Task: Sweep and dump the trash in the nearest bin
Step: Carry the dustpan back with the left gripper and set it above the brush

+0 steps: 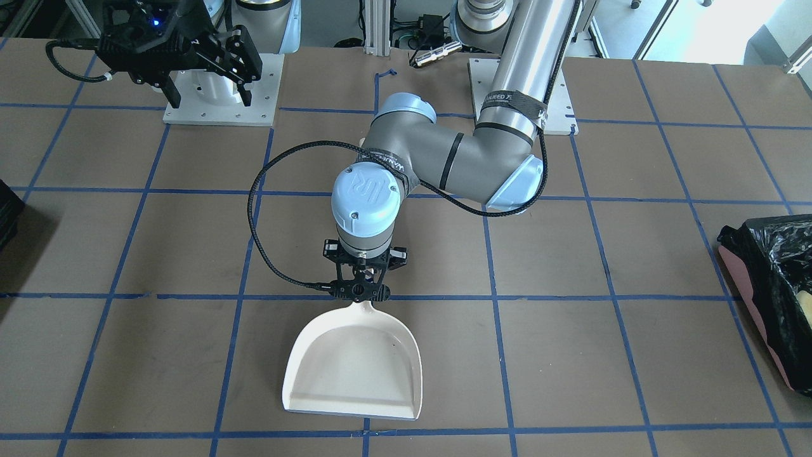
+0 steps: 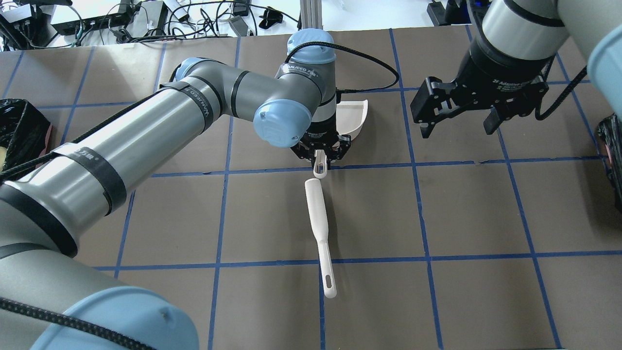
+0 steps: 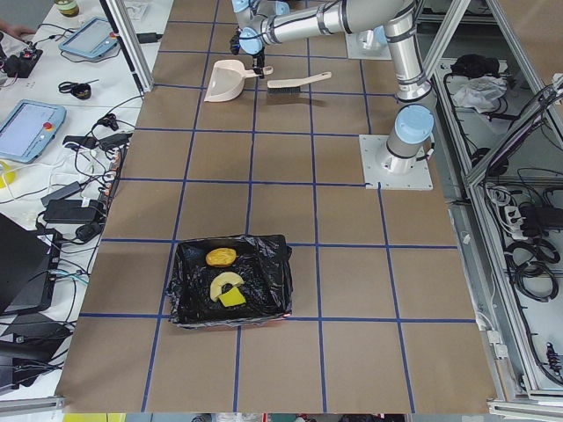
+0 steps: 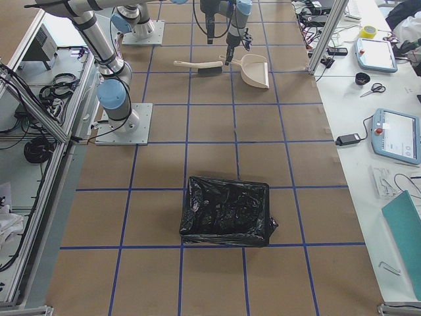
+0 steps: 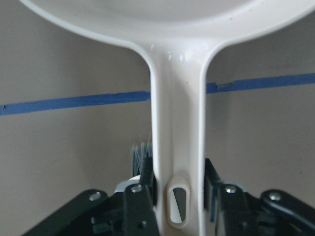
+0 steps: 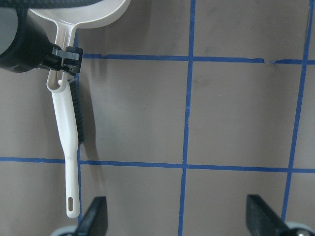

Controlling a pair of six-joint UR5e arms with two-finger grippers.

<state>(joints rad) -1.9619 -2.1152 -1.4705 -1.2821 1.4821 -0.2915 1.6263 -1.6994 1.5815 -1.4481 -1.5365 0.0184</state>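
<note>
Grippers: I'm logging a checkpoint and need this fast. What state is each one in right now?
Left gripper: closed on the dustpan, at its handle.
Right gripper: open, holding nothing.

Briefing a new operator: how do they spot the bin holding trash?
Go to the table end on the robot's left. The black-bagged bin there, unlike the other bin at the opposite end, holds a brown lump, pale slice and yellow wedge.

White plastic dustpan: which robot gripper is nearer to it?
Left. The left gripper holds the white plastic dustpan by its handle; the right gripper hangs open, apart from it.
</note>
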